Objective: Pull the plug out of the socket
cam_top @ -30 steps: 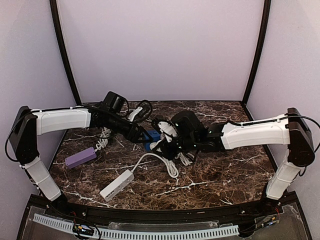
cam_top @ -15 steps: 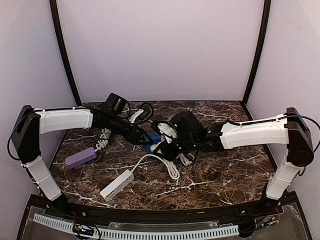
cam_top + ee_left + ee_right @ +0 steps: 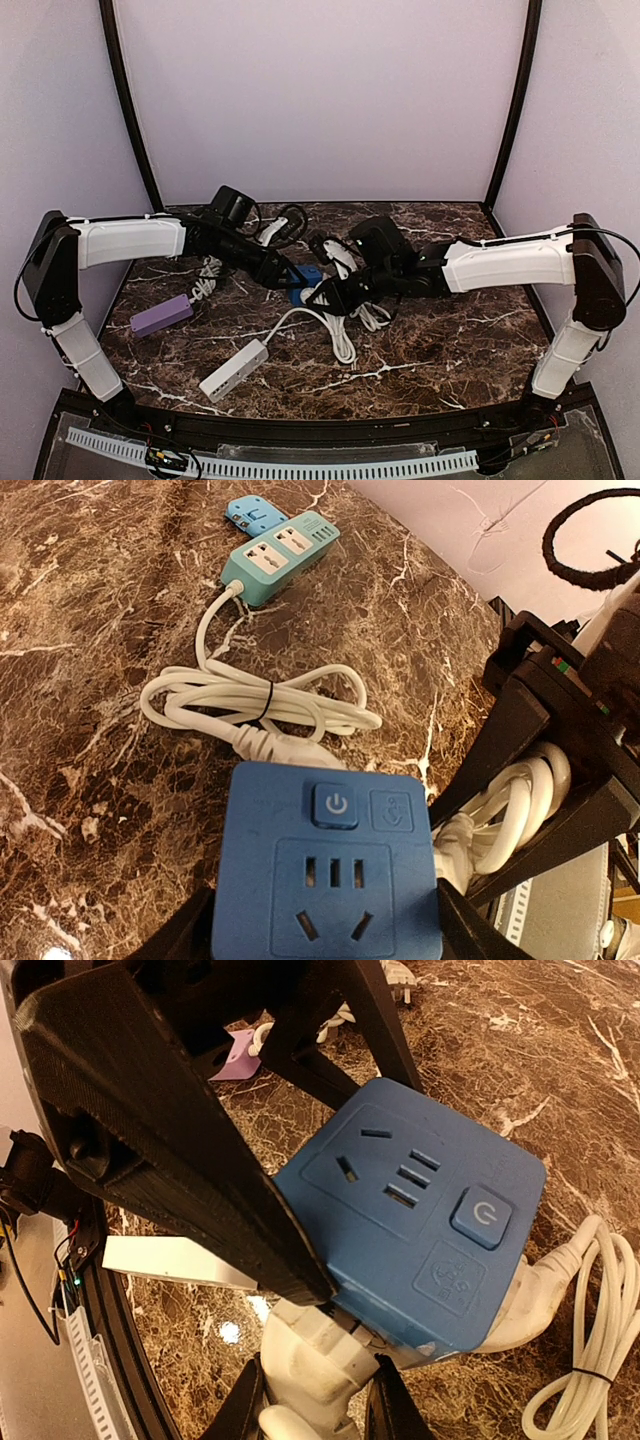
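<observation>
Blue socket (image 3: 330, 870), 1, white plug (image 3: 310, 1365), 1, 2 end effectors (image 3: 325, 930) (image 3: 312, 1405) clamping them

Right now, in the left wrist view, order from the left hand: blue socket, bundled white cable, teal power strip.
1. blue socket, held in the left hand
2. bundled white cable, middle of the view
3. teal power strip, top, farthest

The white cable coils (image 3: 260, 705) crowd the socket (image 3: 330, 870).
</observation>
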